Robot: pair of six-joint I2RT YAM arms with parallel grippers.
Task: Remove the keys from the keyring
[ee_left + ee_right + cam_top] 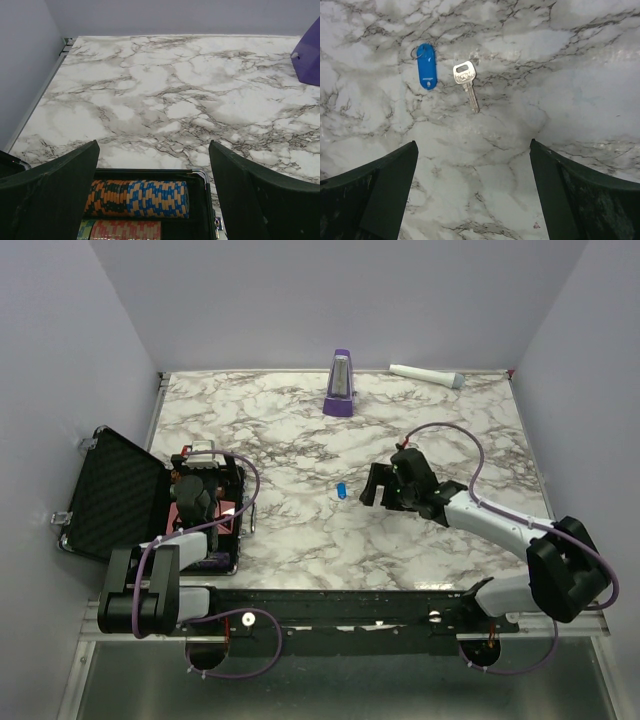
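Task things: near table centre. From the right wrist, the silver key [465, 81] lies flat on the marble, blade pointing to 5 o'clock. The blue plastic tag [426, 66] lies at its 9 o'clock, just beside it but not touching. The keyring [414, 51] shows as a thin wire loop at 11 o'clock on the tag's top end. The silver key looks free of the loop. We cannot tell whether any other metal part hangs on it.

Handling, as we judge it: all light, stiff and thin. The key is flat and slick on smooth stone and likely to skid under a closing finger, so we would pinch it across the head's edges. The tag is thicker and the easier hold, taken across its long sides. The loop is springy wire and too fine to take directly, so we would hold the tag and work the loop off it.

Grippers: the right gripper [372, 487] hovers at 3 o'clock of the keys, fingers spread wide and holding nothing. The left gripper [154, 150] is also spread wide and empty, over the open case [110, 490] of poker chips [137, 198], well apart from the keys at their 9 o'clock.

Surroundings: the purple metronome [341, 385] is at 12 o'clock and the white cylinder [425, 374] at 1 o'clock, both far back. Nothing lies between the right fingers and the keys.
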